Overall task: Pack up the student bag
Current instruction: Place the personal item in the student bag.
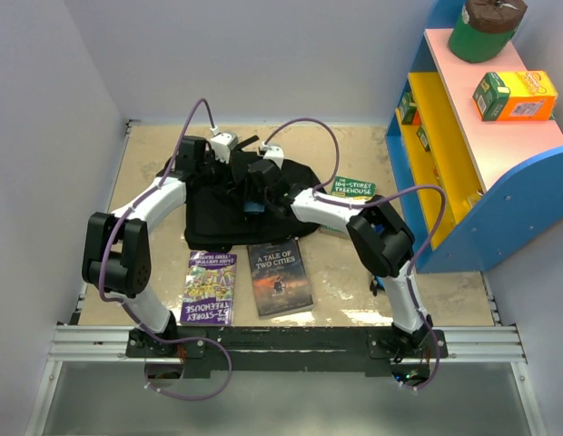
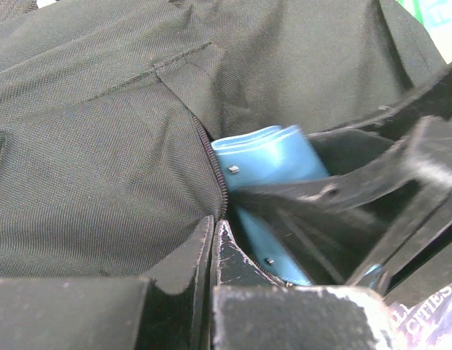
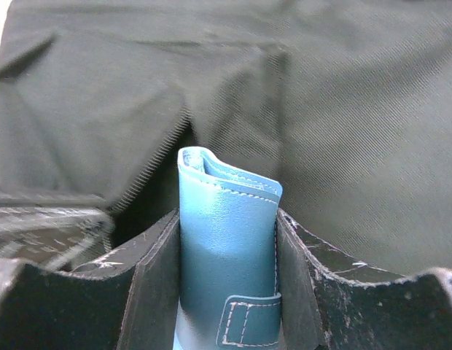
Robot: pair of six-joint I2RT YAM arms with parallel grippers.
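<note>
Two arms are reaching over the student bag (image 1: 213,222), which sits mid-table (image 1: 354,272) toward the far edge. The right end effector (image 3: 226,219) is clamped on a blue pencil case (image 3: 222,182), whose tip is right at the bag's open zipper slit. The left end effector (image 2: 213,240) is squeezed fully together at the zipper edge, though it's hard to tell if it's got any fabric pinched. A purple book (image 1: 210,286) and A Tale of Two Cities (image 1: 280,278) lie along the near edge, and a green Treehouse book (image 1: 353,189) sits by the right edge beside the blue shelf (image 1: 499,195).
</note>
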